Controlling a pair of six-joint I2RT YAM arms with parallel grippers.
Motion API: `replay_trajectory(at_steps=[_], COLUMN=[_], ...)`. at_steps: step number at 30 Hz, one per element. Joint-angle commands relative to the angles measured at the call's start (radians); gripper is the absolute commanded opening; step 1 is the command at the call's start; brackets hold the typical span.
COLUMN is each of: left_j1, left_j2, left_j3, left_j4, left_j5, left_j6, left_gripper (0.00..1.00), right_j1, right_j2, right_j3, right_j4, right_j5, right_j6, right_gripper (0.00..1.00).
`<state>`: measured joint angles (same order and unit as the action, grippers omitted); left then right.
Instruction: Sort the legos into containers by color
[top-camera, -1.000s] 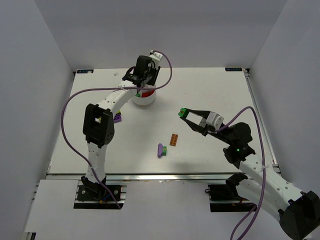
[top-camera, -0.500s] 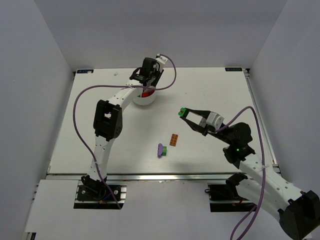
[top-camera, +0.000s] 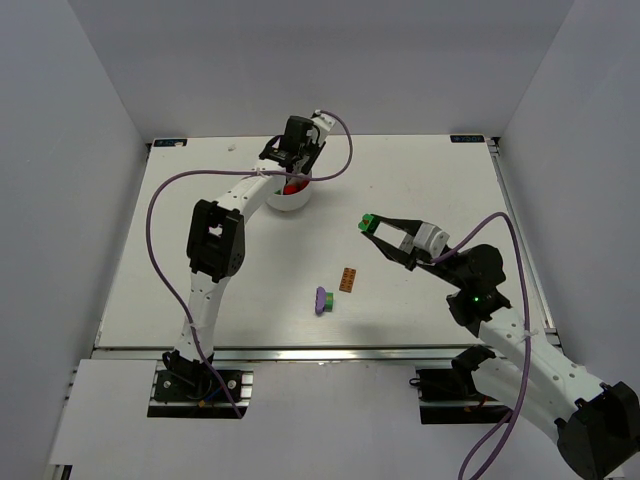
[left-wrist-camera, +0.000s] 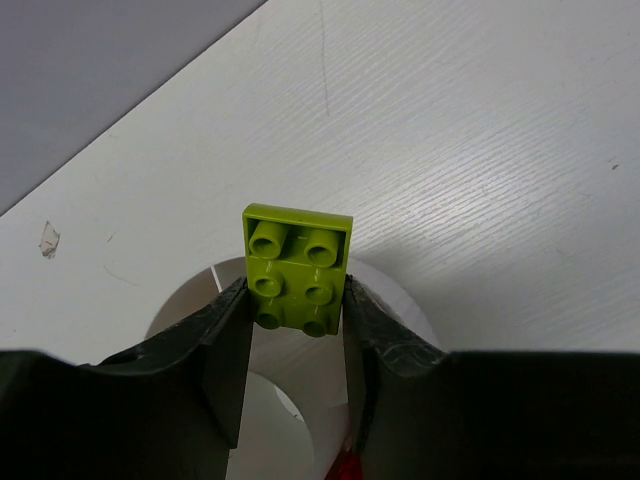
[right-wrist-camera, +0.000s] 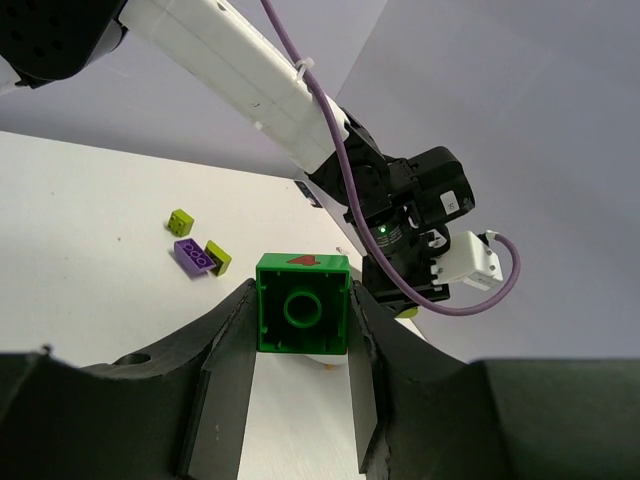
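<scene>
The white dish stands at the back of the table with a red brick inside. My left gripper hovers over it, shut on a lime-yellow brick; the dish rim and a bit of red show beneath the fingers. My right gripper is shut on a green brick and holds it above the table, right of the dish. An orange brick and a purple brick with a green piece on it lie mid-table.
In the right wrist view two lime bricks and a purple brick lie on the table beside the left arm; in the top view that arm hides them. White walls enclose the table on three sides.
My left arm's elbow swung right and my left gripper shifted slightly right over the dish, still holding the lime-yellow brick. My right gripper barely moved.
</scene>
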<state>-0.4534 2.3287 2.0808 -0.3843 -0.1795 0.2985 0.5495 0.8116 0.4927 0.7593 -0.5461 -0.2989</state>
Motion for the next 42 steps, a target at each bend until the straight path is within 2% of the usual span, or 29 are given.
replay_trajectory(at_steps=[1, 11, 27, 42], left_j1=[0.002, 0.007, 0.012, 0.012], left_j2=[-0.060, -0.080, -0.091, -0.103], left_j3=[-0.007, -0.025, -0.033, -0.036], left_j4=[-0.008, -0.018, -0.033, -0.041], left_j5=[-0.029, -0.020, -0.032, -0.034], left_j6=[0.027, 0.033, 0.034, 0.036], left_gripper=[0.15, 0.18, 0.31, 0.30], right_j1=[-0.008, -0.010, -0.023, -0.026], right_j2=[-0.008, -0.009, -0.017, -0.020], right_j3=[-0.008, -0.008, -0.008, -0.009], right_j4=[0.055, 0.055, 0.060, 0.063], right_j5=[0.000, -0.002, -0.005, -0.006], right_j6=[0.001, 0.004, 0.017, 0.023], right_gripper=[0.00, 0.00, 0.00, 0.00])
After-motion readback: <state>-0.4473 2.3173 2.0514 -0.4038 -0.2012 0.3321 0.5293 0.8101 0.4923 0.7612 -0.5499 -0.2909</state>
